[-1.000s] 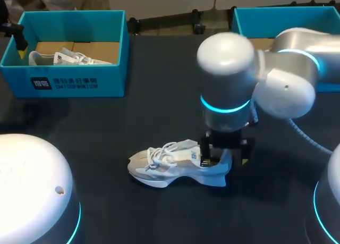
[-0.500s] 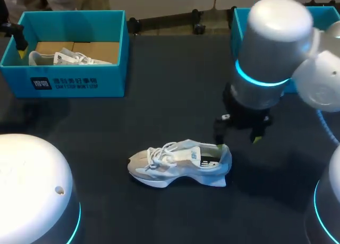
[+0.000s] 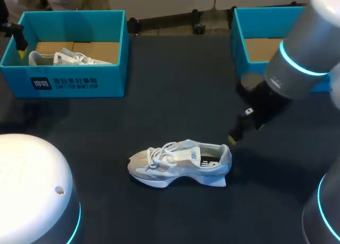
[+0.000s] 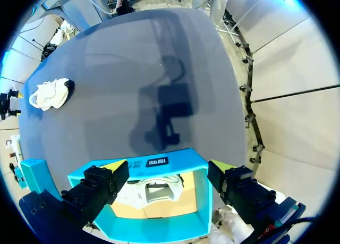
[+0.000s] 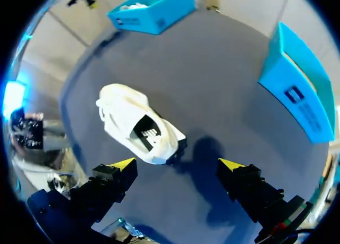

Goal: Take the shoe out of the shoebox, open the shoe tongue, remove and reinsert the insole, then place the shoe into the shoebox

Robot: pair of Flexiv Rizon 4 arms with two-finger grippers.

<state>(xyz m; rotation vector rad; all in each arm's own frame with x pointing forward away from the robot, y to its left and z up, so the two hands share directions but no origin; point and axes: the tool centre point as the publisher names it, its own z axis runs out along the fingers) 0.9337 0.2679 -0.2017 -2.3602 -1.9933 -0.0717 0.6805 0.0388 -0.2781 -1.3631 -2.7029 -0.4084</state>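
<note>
A white and beige shoe (image 3: 179, 164) lies on its sole on the dark table, toe to the left, heel to the right; the right wrist view shows its open collar and dark insole (image 5: 141, 129). My right gripper (image 3: 245, 133) hangs open just right of and above the heel, touching nothing; in its own view the fingers (image 5: 178, 164) stand wide with the shoe ahead of them. My left gripper (image 4: 169, 169) is open over the left blue shoebox (image 4: 191, 164), which holds a second white shoe (image 4: 159, 188). It shows at the far left edge (image 3: 16, 39) of the head view.
The left blue shoebox (image 3: 79, 82) stands at the back left with its shoe (image 3: 69, 58) inside. A second blue shoebox (image 3: 241, 26) stands at the back right, partly behind my right arm. My arm bases fill the near corners.
My right gripper has let go of the shoe's heel, risen and swung back to the right. The shoe stays where it was. The left arm has not moved.
</note>
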